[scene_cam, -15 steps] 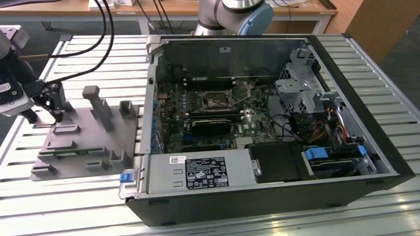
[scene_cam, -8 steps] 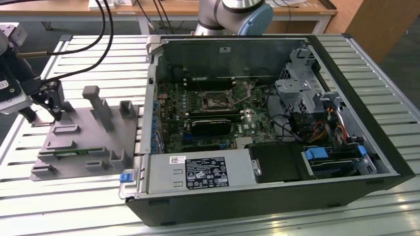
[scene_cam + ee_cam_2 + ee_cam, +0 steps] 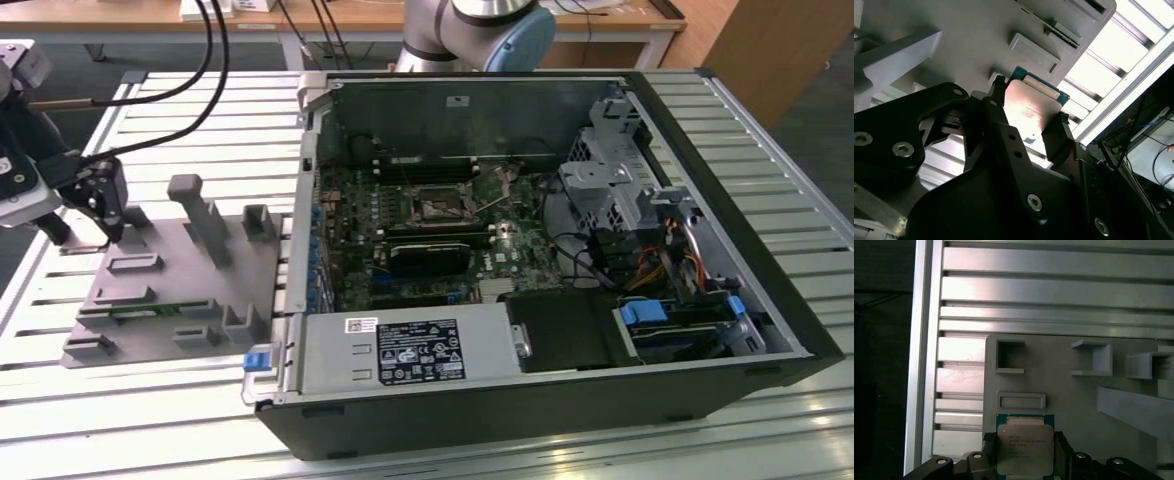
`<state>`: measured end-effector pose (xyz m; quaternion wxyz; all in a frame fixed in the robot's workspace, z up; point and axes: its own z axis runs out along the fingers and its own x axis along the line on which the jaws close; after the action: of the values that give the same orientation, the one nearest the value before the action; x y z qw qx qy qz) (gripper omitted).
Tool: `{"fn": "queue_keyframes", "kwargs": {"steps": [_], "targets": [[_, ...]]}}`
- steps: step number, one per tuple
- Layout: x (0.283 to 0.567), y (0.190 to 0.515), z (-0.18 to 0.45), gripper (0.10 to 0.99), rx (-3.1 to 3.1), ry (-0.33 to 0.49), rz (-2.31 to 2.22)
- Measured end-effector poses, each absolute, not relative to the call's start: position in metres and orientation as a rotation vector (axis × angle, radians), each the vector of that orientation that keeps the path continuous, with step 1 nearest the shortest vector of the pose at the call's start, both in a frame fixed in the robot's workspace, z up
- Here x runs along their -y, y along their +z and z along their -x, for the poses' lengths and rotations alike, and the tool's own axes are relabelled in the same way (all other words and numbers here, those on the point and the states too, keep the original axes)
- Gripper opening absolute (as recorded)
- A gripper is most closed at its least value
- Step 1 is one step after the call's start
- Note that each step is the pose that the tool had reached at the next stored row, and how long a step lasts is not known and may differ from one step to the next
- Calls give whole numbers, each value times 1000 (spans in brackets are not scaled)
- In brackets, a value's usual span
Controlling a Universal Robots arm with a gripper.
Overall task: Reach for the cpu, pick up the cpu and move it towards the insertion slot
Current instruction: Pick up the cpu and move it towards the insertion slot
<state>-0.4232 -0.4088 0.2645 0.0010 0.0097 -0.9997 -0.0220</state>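
My hand (image 3: 87, 222) is closed on the cpu (image 3: 1025, 449). One black finger (image 3: 995, 100) presses on one side of the chip and the other finger presses on the other side. The cpu sits right between them, at the very tip of my hand. It is lifted off the grey tray (image 3: 254, 275).

In the exterior view my hand hangs at the exterior view's left, over a corner of the tray. My fingers point down. Black cables (image 3: 200, 80) loop up from my wrist.

The cpu is a flat square. Its top is shiny silver metal with soft corners, and a thin green rim peeks out along one edge. The tray is dull grey plastic with little square pockets and tall posts. It lies on a tabletop (image 3: 200, 120) made of long silver metal strips with grooves between them.

The insertion slot (image 3: 438, 205) is well apart from my hand. It is a dark square with a silver frame, on the green board inside the open black computer case (image 3: 467, 425). The case lies on the tabletop just beside the tray, on the exterior view's right.
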Motion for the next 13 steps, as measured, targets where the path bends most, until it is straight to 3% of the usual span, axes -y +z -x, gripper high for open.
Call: {"fn": "queue_keyframes", "kwargs": {"steps": [13], "targets": [[409, 272, 423, 545, 3139, -69, -30]]}}
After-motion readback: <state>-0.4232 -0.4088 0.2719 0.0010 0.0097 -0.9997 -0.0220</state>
